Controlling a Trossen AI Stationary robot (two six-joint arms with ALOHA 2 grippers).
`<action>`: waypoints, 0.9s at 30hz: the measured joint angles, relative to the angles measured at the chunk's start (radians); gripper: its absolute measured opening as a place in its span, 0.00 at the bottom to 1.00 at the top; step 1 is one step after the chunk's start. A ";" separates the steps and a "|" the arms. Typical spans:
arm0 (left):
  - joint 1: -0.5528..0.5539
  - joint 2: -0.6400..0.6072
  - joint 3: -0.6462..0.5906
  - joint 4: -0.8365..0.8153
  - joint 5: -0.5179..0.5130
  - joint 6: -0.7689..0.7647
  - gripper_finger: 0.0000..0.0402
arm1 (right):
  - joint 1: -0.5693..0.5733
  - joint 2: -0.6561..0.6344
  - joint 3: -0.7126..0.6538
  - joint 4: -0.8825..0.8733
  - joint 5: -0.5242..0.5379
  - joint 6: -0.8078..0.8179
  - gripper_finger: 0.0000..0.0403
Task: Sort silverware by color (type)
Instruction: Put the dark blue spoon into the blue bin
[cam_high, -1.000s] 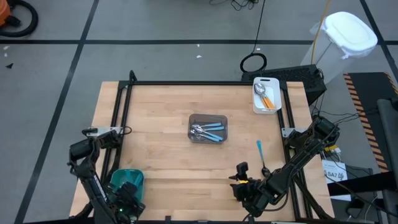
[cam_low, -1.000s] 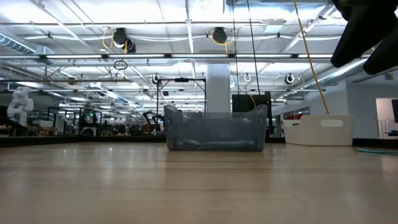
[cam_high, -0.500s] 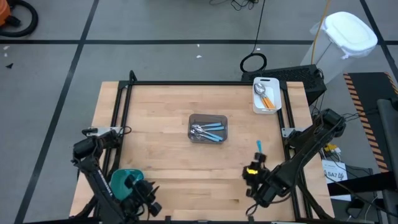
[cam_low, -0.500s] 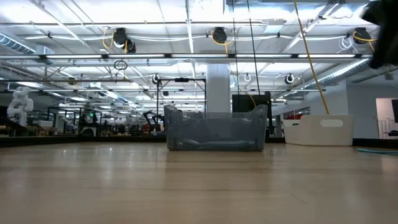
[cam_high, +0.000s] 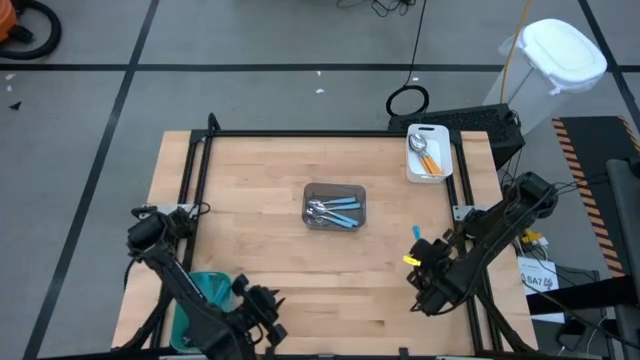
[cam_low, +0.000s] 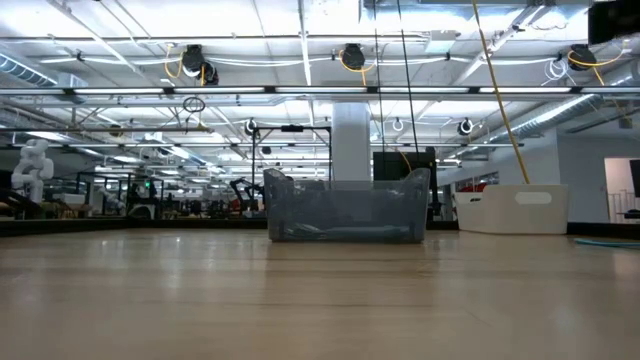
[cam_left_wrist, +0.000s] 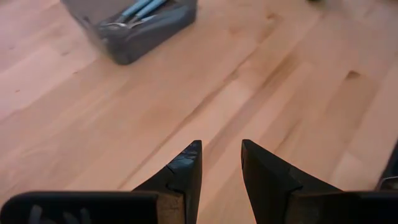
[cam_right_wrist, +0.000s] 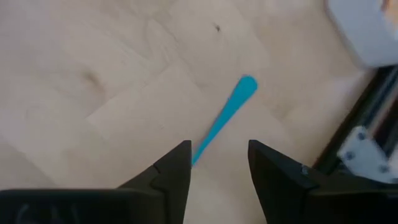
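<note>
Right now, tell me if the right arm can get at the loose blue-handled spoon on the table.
Probably yes. The right pincer is open just above the blue-handled spoon, which lies alone on bare wood of the table; nothing stands between them.

A wooden desk (cam_high: 250, 190) carries a grey bin (cam_high: 335, 207) at its middle, a white tray (cam_high: 428, 152) at one far corner and a teal bowl (cam_high: 205, 290) at a near corner.
</note>
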 joint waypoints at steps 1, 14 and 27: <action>0.004 0.000 0.000 0.020 0.000 0.018 0.28 | -0.002 0.000 -0.022 0.028 -0.001 0.011 0.39; 0.006 0.000 0.000 0.204 -0.042 0.069 0.28 | -0.033 0.000 -0.220 0.273 -0.024 0.125 0.45; 0.023 0.042 0.000 0.278 -0.070 0.098 0.28 | -0.025 0.001 -0.272 0.363 -0.057 0.182 0.45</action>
